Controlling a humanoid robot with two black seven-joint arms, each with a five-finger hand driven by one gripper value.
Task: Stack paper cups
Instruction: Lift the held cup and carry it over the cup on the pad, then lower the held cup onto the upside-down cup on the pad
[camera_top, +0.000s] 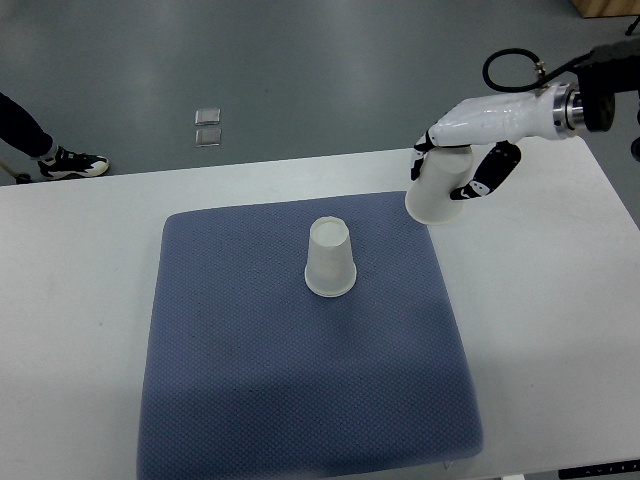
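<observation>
Frame centre: an inverted white paper cup (331, 258) stands mouth-down on the blue textured square mat (250, 380), long axis vertical. Upper right, at the mat's far corner: the white right robot hand (462, 160) grips a second white paper cup (437, 187), tilted, mouth pointing lower left. The standing cup lies down-left of the hand; no left arm shows.

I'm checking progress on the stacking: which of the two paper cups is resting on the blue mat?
The cup upside down at the mat's middle. The other cup is held tilted in the right hand by the mat's far right corner.

One top view, steep, over table (80, 260)
</observation>
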